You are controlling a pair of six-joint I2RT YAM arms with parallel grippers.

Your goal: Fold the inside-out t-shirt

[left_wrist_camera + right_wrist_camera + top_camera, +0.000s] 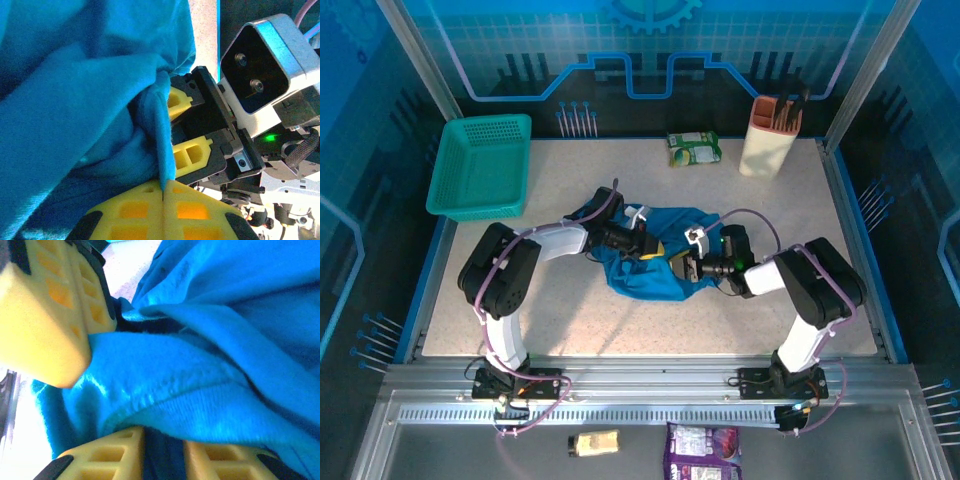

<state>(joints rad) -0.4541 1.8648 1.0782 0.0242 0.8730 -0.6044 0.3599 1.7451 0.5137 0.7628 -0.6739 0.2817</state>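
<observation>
The inside-out t-shirt (655, 265) lies crumpled in a heap at the table's middle, plain blue cloth with no print. My left gripper (645, 247) reaches into it from the left. In the left wrist view its yellow pads (145, 210) are pressed together on a thin upright fold of the t-shirt (75, 110). My right gripper (682, 266) comes in from the right, tip to tip with the left. In the right wrist view its pads (107, 452) stand close together with dark cloth between them, under a ribbed hem of the t-shirt (210, 390). The left gripper's fingers (45, 315) show at upper left.
A teal mesh basket (482, 165) stands at the back left. A green snack packet (694, 149) and a beige holder with utensils (770, 135) sit at the back. Two more packets (703, 455) lie below the front rail.
</observation>
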